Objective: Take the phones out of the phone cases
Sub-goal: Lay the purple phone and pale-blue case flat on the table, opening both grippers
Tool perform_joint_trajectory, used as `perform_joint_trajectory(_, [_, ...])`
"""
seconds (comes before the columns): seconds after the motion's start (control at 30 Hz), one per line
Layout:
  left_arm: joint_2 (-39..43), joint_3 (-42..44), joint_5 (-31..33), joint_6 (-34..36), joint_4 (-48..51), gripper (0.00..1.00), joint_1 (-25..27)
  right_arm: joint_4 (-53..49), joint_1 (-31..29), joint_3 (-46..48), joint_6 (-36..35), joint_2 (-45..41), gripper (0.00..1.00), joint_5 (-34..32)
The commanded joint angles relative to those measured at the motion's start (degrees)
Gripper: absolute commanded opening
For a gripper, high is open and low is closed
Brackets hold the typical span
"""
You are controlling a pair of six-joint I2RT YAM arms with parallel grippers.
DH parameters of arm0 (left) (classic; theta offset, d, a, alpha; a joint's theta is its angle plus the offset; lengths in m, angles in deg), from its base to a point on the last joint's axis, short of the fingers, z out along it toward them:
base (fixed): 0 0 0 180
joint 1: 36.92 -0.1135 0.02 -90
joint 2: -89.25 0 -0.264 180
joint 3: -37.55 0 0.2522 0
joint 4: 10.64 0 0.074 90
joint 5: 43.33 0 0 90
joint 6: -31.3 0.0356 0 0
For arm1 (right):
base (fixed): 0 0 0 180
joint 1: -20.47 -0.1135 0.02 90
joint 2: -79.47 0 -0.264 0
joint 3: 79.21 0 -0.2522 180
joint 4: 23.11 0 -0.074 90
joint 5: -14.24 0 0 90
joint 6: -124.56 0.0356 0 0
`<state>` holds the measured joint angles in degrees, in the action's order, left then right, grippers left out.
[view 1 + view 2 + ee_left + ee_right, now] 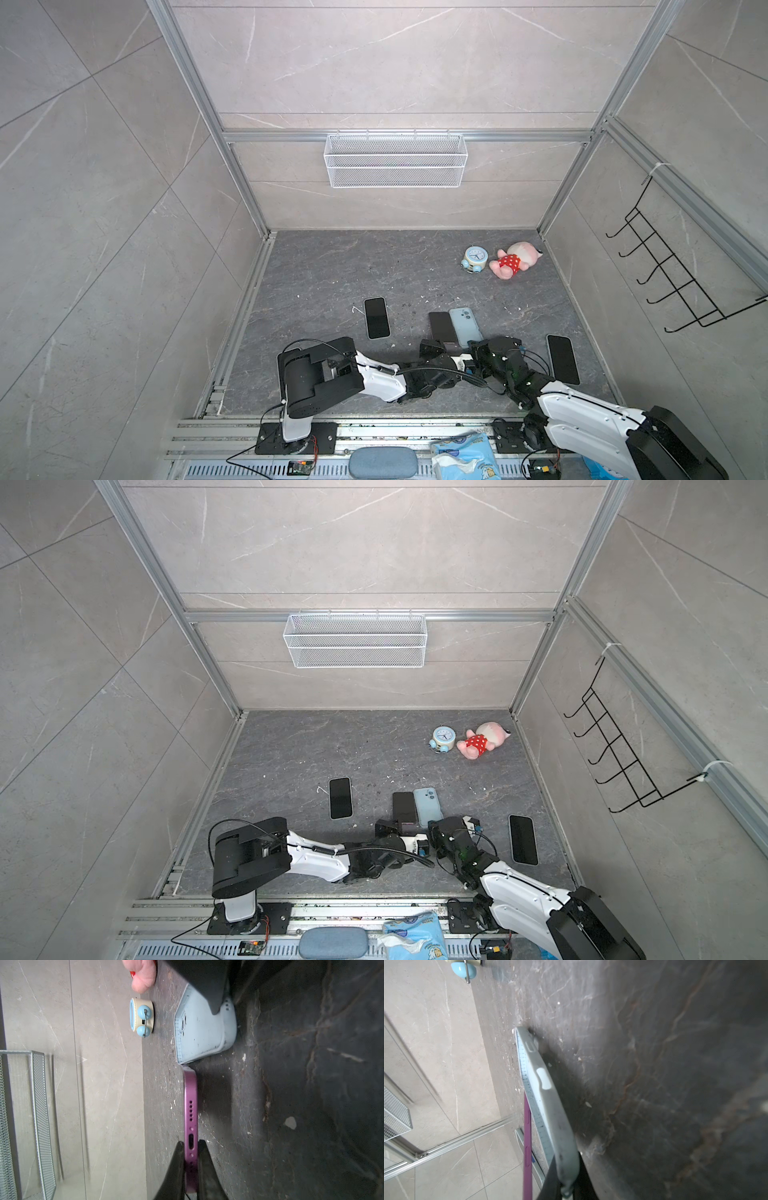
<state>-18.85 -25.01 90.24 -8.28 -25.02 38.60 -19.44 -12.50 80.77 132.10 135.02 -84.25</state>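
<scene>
Left of the phone case (465,326), along its long edge in a top view: phone (440,326), dark screen up, fully out of the case. Edges v. close or touching; can't tell which.

Wrist views show the phone's purple frame, w/ port and speaker holes on the end nearest the arms.

left gripper (191,1144): clenched on that end of the phone, one finger on each face, right by the port. In top views it sits just off the case's near-left corner.

right gripper (566,1159): grasping the case's near end. Case is pale blue, scuffed and bowed along its length. Its near end looks raised, its far end is down on the grey tabletop (332,266).

Others, all ref. the case:
- spare black phone (377,318) well apart to the left, flat.
- second black phone (563,359) well apart to the right, flat.
- blue alarm clock (475,258) beyond the far end, well apart.
- pink plush toy (513,259) beyond the far end and to the right, lying down.
- white wire basket (395,160) far beyond, on the back wall.
</scene>
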Motion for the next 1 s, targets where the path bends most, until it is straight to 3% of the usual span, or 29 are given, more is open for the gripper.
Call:
perform_joint_trajectory(0.0, [-1.13, -0.91, 0.42, -1.06, 2.68, 0.21, -0.37, -1.44, 0.03, -1.13, -0.62, -0.97, 0.17, 1.08])
perform_joint_trajectory(0.43, [-0.23, -1.82, 1.67, -4.15, 5.99, 0.51, -0.28, 1.02, 0.13, -0.59, 0.57, 1.09, 0.33, 4.59])
perform_joint_trajectory(0.5, [0.4, -1.59, 1.87, -4.76, 6.25, 0.6, -0.28, 0.08, 0.1, -0.77, 0.68, 0.8, 0.41, 5.08])
perform_joint_trajectory(0.6, [1.68, -1.28, 2.02, -6.99, 7.36, 0.61, -0.2, -1.56, 0.17, -1.25, 0.32, -0.05, 0.55, 6.02])
perform_joint_trajectory(0.63, [2.23, -1.12, 2.12, -7.77, 7.72, 0.7, -0.11, -1.88, 0.11, -1.37, 0.05, -0.54, 0.58, 6.56])
perform_joint_trajectory(0.8, [4.92, -0.58, 3.04, -9.7, 8.38, 0.72, 1.04, -11.06, 0.17, -3.5, -2.81, -6.13, 0.72, 6.71])
perform_joint_trajectory(0.97, [7.73, -0.84, 4.03, -12.36, 8.76, 0.73, 3.71, -23.53, 0.15, -5.54, -6.82, -15.19, 0.77, 5.81])
